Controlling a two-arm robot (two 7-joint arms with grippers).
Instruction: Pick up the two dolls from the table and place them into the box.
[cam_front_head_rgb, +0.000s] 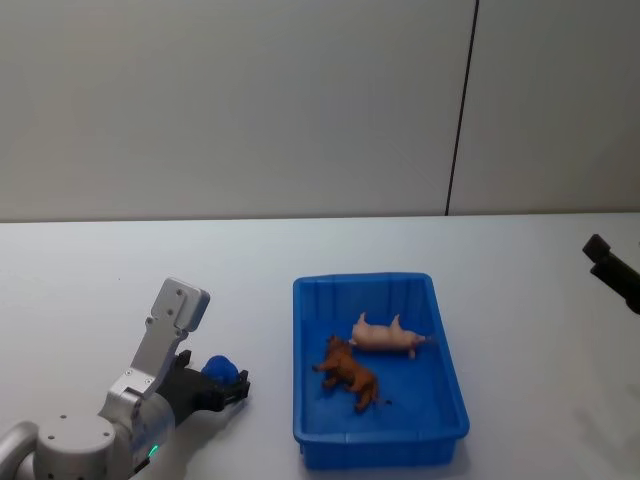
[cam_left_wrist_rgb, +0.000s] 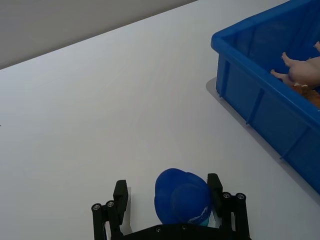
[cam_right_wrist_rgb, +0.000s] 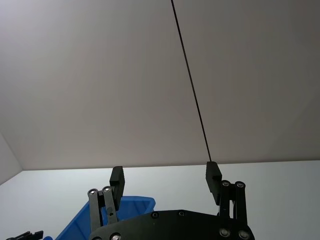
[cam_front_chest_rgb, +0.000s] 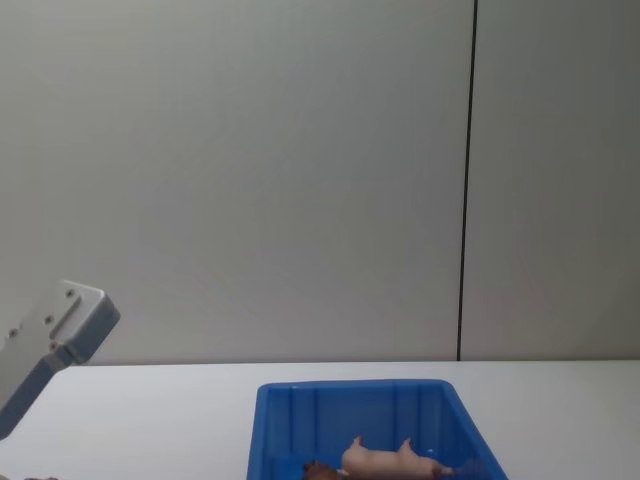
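Head view showed both dolls, pale pink toy figure (cam_front_head_rgb: 385, 336) and reddish-brown toy figure (cam_front_head_rgb: 350, 373), inside the bright blue ribbed plastic box (cam_front_head_rgb: 305, 340); my left gripper (cam_front_head_rgb: 222, 385), jaws released, might nudge that box, while my right gripper (cam_right_wrist_rgb: 165, 181) hung released.

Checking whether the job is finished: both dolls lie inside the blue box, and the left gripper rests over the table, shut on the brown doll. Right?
Not quite. The left gripper is open and holds no doll; the brown doll lies in the blue box beside the pink doll, as the head view shows. The gripper does rest over the table.
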